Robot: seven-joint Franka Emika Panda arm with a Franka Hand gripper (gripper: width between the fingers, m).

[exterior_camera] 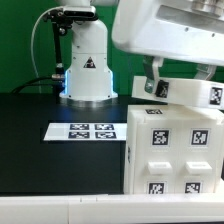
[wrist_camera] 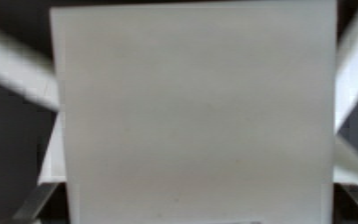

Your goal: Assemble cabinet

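Observation:
The white cabinet body [exterior_camera: 170,150], a box with several black-and-white tags, stands at the exterior view's right, near the table's front. A flat white cabinet panel [exterior_camera: 185,93] with tags is held level just above the top of the body. My gripper [exterior_camera: 155,86] comes down from the arm at the upper right and is shut on this panel across its width. In the wrist view the plain white panel [wrist_camera: 194,110] fills the space between the gripper [wrist_camera: 194,205] and its dark fingers [wrist_camera: 41,200]. Whether the panel touches the body is not clear.
The marker board [exterior_camera: 88,130] lies flat on the black table [exterior_camera: 40,150] left of the cabinet body. The white robot pedestal [exterior_camera: 88,68] with a triangle sticker stands behind it, with a cable at its left.

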